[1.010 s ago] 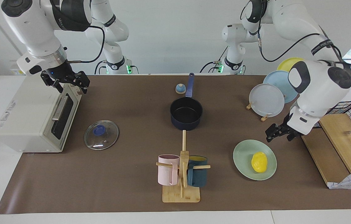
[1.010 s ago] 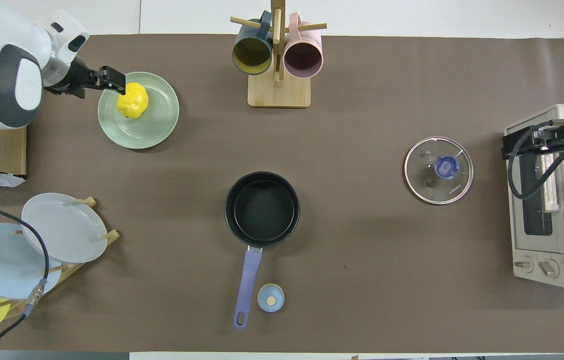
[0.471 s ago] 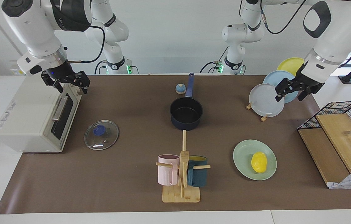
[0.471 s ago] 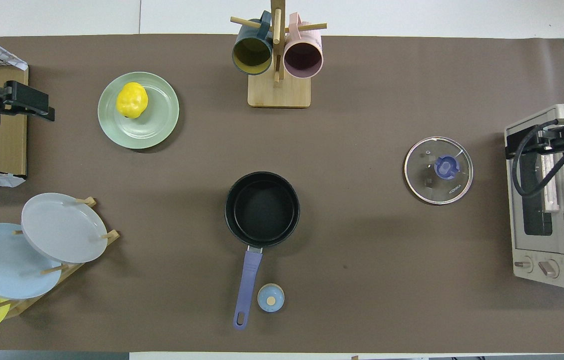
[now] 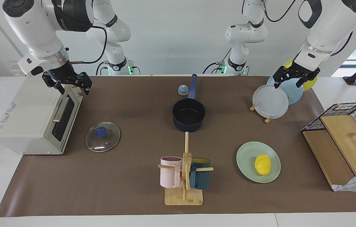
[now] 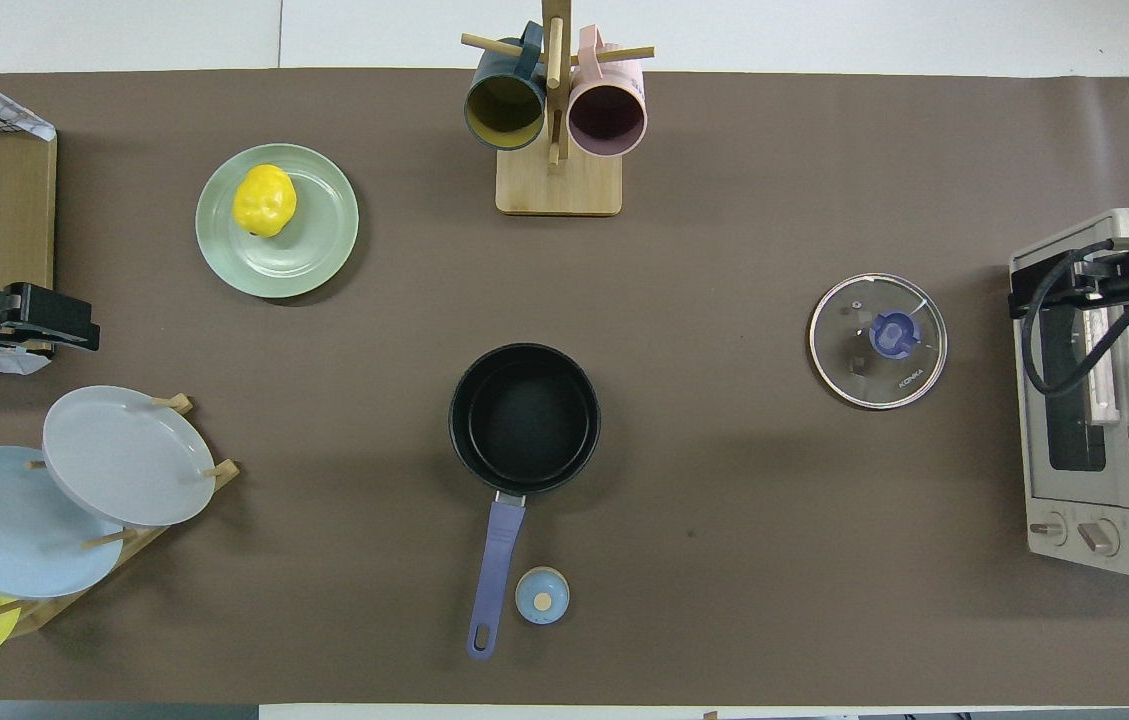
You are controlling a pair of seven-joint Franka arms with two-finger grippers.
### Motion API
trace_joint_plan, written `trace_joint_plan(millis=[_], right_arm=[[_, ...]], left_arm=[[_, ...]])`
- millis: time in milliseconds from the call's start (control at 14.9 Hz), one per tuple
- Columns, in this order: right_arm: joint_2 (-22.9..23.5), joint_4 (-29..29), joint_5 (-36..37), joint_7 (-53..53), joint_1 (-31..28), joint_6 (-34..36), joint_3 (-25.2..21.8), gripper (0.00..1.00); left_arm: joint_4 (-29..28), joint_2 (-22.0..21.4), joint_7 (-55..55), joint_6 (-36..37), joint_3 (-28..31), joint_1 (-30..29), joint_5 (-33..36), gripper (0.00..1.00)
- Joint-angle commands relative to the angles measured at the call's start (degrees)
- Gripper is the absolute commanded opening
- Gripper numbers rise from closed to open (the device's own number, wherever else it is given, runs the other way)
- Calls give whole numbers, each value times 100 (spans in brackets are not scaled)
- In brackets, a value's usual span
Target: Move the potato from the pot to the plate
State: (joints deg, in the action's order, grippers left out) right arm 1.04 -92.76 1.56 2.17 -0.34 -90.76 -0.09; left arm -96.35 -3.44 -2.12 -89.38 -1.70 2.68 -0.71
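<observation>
The right end effector hangs over the top front edge of the toaster oven at the right arm's end of the counter, its fingers spread wide and empty; that arm waits. A glass lid lies flat beside the oven.

In the middle stands the pot, its black inside bare, handle pointing toward the robots. The mug rack stands farther from the robots than the pot.

Toward the left arm's end, the potato lies on the plate, off-centre and well inside the rim, so the transfer looks done. The left end effector is up over the rack of standing plates, fingers wide apart and holding nothing, well apart from the potato.

The potato looks smooth, rounded and probably light, so it may roll on the shallow plate or squirt out of a pinch set too near one end. If it had to be taken again, a grip from above across its narrower middle seems safest, with gentle pressure, since its stiffness cannot be judged here.
</observation>
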Motion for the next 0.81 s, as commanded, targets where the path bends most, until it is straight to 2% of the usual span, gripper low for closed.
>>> trace_joint_plan(millis=[0, 135, 269, 337, 606, 740], right_arm=[[-122, -137, -68, 91, 16, -100, -9, 100], [-131, -172, -68, 100, 25, -108, -9, 100], [-131, -172, -68, 100, 16, -108, 0, 100], [-131, -163, -68, 100, 16, -108, 0, 100], [-131, -172, -68, 108, 25, -117, 0, 100], [-131, -154, -68, 117, 25, -117, 17, 100]], left_arm=[[281, 62, 80, 252, 12, 13, 132, 100], [957, 360, 80, 823, 12, 57, 97, 100], [1215, 511, 63, 1107, 3, 84, 71, 100], [1163, 468, 28, 977, 12, 110, 62, 100], [382, 125, -16, 247, 3, 84, 62, 100], [450, 116, -16, 254, -23, 58, 62, 100]])
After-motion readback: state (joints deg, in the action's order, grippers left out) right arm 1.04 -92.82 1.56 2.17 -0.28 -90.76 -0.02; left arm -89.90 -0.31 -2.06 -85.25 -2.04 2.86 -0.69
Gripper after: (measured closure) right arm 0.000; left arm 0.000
